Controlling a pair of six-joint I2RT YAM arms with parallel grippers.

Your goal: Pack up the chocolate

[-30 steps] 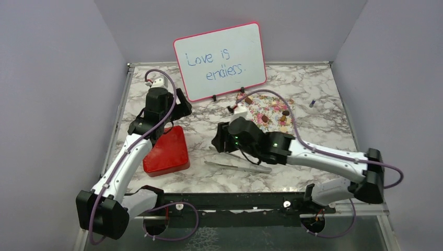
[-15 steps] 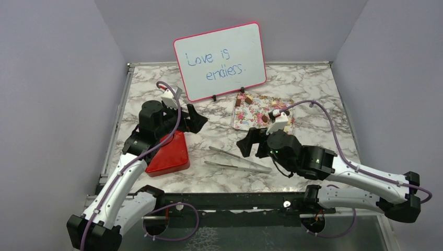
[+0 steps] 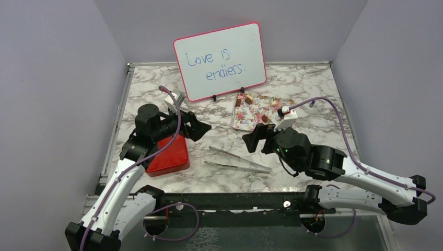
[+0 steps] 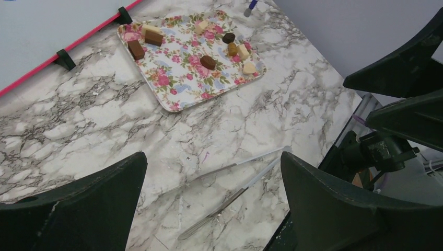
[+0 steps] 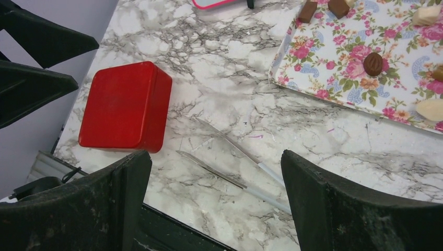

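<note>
Nearest the arm bases, metal tweezers point(image 3: 261, 168) are being seen lying flat on the marble surface point(image 3: 303, 78). To their left, a red box point(image 3: 170, 157) is being partly covered by the left arm. The left gripper point(image 3: 202, 129) is being held above the surface just beyond the box, its fingers wide apart around nothing. The right gripper point(image 3: 254, 140) is being held near the front edge of the flowered tray point(image 3: 248, 117), equally spread and empty. Farther back, the chocolate point(image 4: 208, 61) is being carried on this tray, scattered in small pieces. Behind it, a whiteboard point(image 3: 219, 60) is being kept upright.
</note>
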